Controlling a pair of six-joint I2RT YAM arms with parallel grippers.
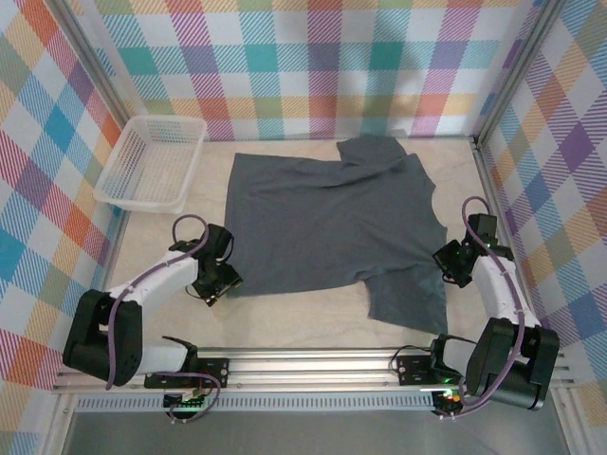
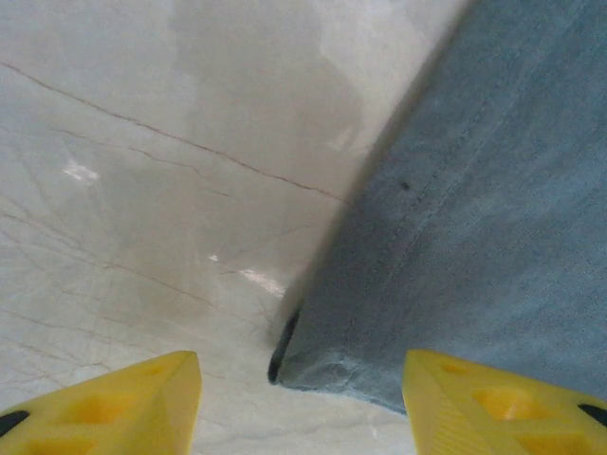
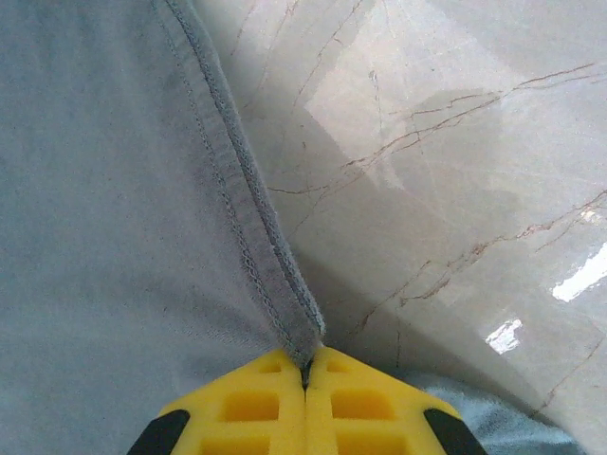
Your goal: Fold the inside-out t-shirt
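The inside-out t-shirt point(image 1: 327, 223) lies spread flat on the pale marble table, slate blue-grey, its seams showing. My left gripper point(image 1: 216, 284) hovers at the shirt's near left corner point(image 2: 313, 365) and is open, one yellow finger on each side of that corner, not touching it. My right gripper point(image 1: 448, 268) sits at the shirt's right edge, near the sleeve. In the right wrist view its yellow fingers point(image 3: 305, 379) are shut on the stitched hem point(image 3: 275, 284) of the t-shirt, which is pulled up slightly off the table.
A white plastic basket point(image 1: 152, 163) stands at the back left of the table. Checked walls with metal frame rails close in the table on three sides. Bare marble point(image 1: 285, 318) lies between the shirt and the arm bases.
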